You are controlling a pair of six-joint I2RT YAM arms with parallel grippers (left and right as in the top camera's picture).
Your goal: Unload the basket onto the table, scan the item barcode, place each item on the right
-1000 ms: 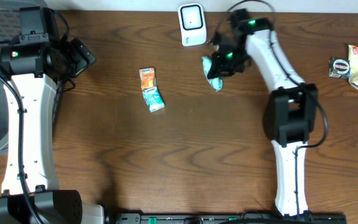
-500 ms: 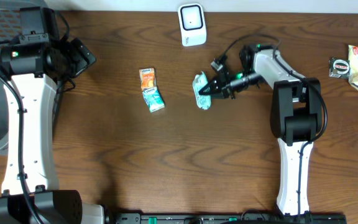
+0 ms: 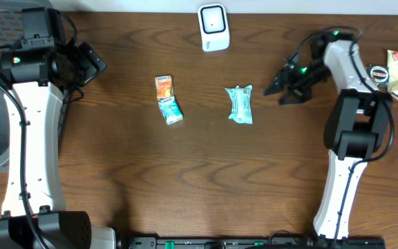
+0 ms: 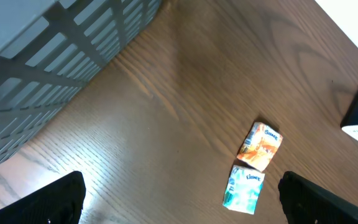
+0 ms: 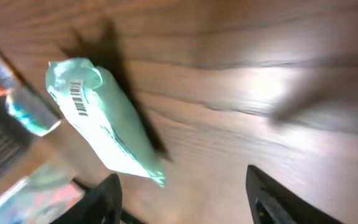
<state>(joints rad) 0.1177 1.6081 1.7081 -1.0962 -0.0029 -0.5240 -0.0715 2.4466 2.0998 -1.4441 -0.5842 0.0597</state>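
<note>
Two sets of jaws stand apart and empty over the brown wood-grain table [image 3: 185,173]: the right gripper [image 3: 280,88] hangs near the mint-green packet [image 3: 240,104], which lies flat and free between it and two small tissue packs [image 3: 172,109]; the left gripper [image 3: 90,61] waits far off. Scanning looks to demand a grip on the soft, pillowy, crinkled wrapper's long edges, leaving its printed barcode [image 5: 78,98] end uncovered and turned squarely toward the white, rounded scanner [image 3: 213,27]
</note>
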